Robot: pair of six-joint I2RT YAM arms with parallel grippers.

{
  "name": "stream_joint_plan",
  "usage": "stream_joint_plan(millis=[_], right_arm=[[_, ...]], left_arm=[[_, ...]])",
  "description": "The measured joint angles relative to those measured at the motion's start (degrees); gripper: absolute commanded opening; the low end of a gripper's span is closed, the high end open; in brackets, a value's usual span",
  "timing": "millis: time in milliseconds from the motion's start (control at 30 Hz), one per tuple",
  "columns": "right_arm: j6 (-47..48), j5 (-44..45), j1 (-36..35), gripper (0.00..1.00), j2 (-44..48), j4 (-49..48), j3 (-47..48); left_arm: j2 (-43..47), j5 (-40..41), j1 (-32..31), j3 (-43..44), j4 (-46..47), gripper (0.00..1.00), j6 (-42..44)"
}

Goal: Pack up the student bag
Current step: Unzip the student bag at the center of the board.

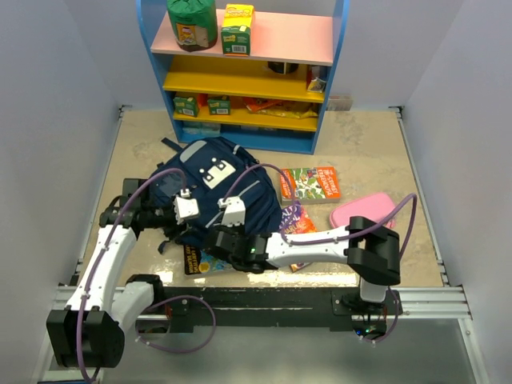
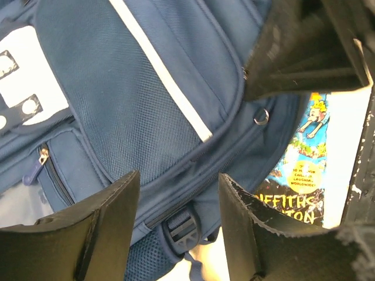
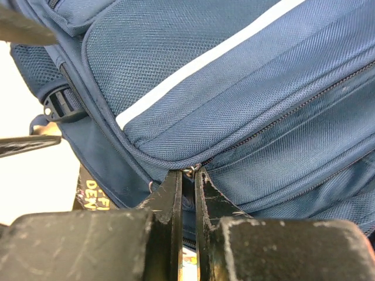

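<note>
A robot test cell dressed as a schoolroom corner: plain white walls (image 1: 48,120) box in a stone-patterned table (image 1: 368,152), and a metal rail (image 1: 432,300) at its near edge carries the two arms (image 1: 312,244). The props (a toy-bright shelf (image 1: 240,80) of cartons (image 1: 237,29), books (image 1: 310,184), a pink case (image 1: 364,210), a bag (image 1: 212,172)) look staged rather than lived with.

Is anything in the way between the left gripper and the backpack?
Nothing visible. The open left gripper hangs right over the backpack, with a strap buckle and a zipper edge of the bag showing between its fingers. The right gripper is off to the side, pinched on the zipper pull.
</note>
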State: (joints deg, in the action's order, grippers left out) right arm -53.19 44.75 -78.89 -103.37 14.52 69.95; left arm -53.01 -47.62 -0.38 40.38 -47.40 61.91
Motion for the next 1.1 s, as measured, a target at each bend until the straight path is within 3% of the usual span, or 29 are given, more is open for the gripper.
stream_joint_plan(millis=[333,567,667,767,800,867,1100], right_arm=[[4.0,-11.6,2.9,0.0,1.7,-12.0,-4.5],[5.7,-16.3,4.4,0.0,2.4,-14.3,-5.0],[5.9,-17.5,4.9,0.0,3.3,-15.3,-5.6],[5.9,-18.4,5.2,0.0,3.8,-15.9,-5.9],[5.9,-18.6,5.2,0.0,3.9,-16.2,-6.0],[5.9,-18.8,5.4,0.0,3.9,-16.6,-6.0],[5.9,-19.0,5.6,0.0,4.1,-17.2,-6.5]], left_arm=[[-0.5,-3.7,-3.5,-0.9,2.2,0.62,1.2],[-1.3,-1.9,-7.5,-3.1,4.1,0.61,2.4],[-1.6,-0.4,-7.5,-3.6,5.1,0.52,3.3],[-1.6,0.5,-7.5,-3.8,6.4,0.27,3.8],[-1.6,0.7,-7.5,-3.8,6.8,0.13,3.8],[-1.5,0.7,-7.6,-4.4,7.1,0.01,3.9],[-1.5,0.8,-7.6,-4.8,7.9,0.0,3.7]])
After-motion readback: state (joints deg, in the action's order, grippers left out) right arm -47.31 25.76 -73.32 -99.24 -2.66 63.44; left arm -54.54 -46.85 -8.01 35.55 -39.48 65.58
